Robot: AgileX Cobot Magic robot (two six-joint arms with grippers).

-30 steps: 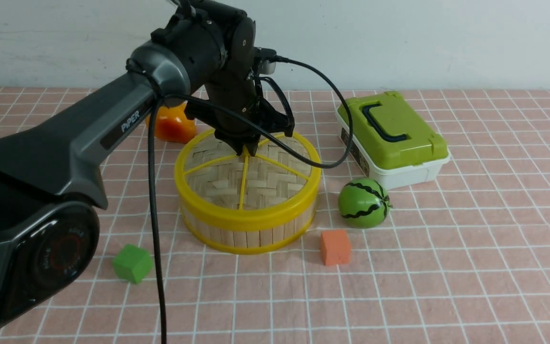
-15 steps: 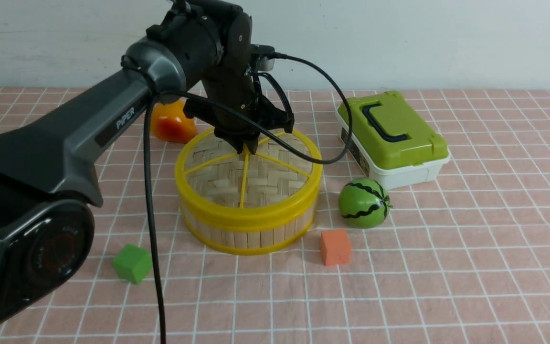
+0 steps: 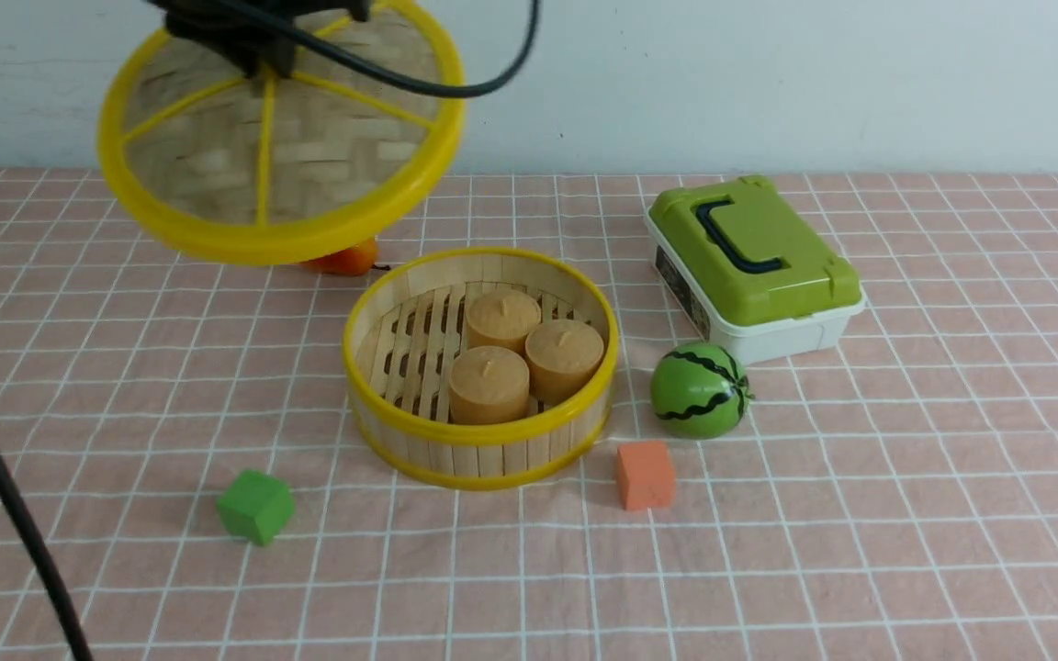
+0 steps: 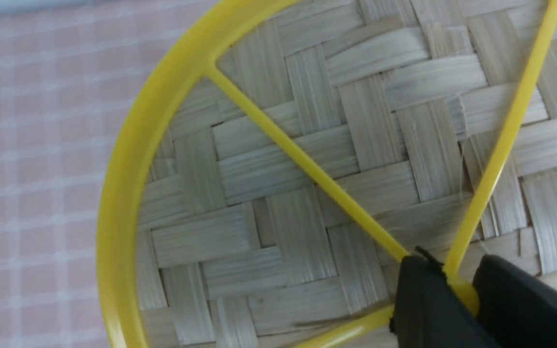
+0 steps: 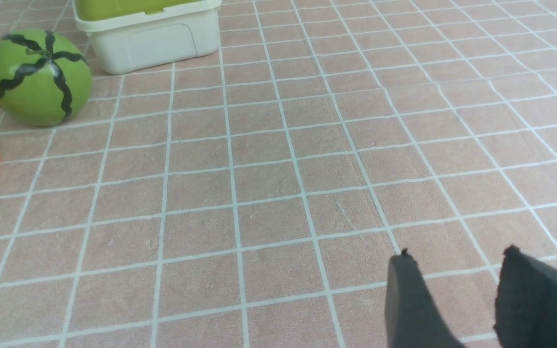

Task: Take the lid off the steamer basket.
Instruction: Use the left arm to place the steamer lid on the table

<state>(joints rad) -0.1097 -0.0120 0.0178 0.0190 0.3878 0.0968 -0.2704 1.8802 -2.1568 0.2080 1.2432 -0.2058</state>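
The lid (image 3: 281,147), a woven-bamboo disc with yellow rim and spokes, hangs tilted in the air at the upper left, well clear of the steamer basket. My left gripper (image 3: 267,60) is shut on its small centre knob; the left wrist view shows the black fingers clamping the yellow knob (image 4: 462,292) over the weave (image 4: 307,169). The steamer basket (image 3: 483,441) stands open on the cloth with three tan round buns (image 3: 524,353) inside. My right gripper (image 5: 457,270) is open and empty above bare cloth; it does not show in the front view.
A white box with green lid (image 3: 754,266) stands at the right. A toy watermelon (image 3: 700,389) and an orange cube (image 3: 645,474) lie right of the basket. A green cube (image 3: 255,506) lies front left. An orange object (image 3: 345,260) peeks from behind the lid. A black cable (image 3: 5,487) crosses the left foreground.
The left gripper has lifted the lid off the basket, up and to the left. The basket is now open with the buns showing. The arm has left most of the front view.
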